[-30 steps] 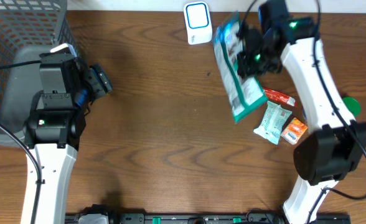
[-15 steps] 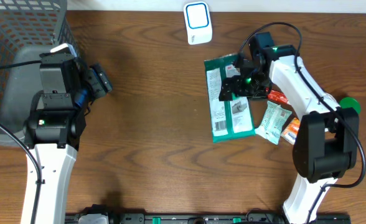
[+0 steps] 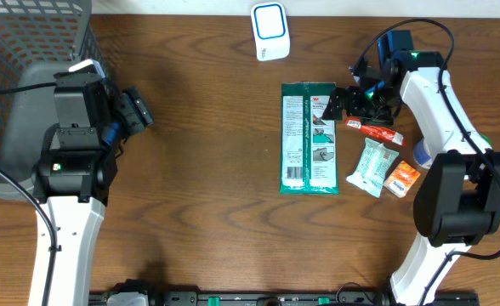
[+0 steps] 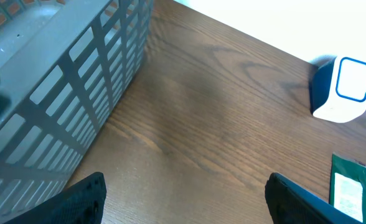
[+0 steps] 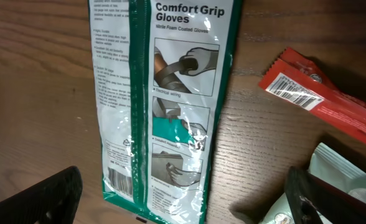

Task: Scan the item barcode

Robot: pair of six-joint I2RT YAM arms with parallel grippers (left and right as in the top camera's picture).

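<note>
Glove packet: overhead, lies flat on table below scanner; right gripper just beside it, spread wide, empty. Left wrist: left gripper also spread, empty, well apart. Right wrist: shows packet's barcode near red sachet, itself barcoded; could scan wrong code.

Flat green plastic packet of gloves, cut off by the right wrist picture's top edge; its small print unreadable. Right of it, a long red foil sachet runs off the frame. Far left of it, overhead, a grey plastic mesh basket is cropped at 2 edges.
</note>
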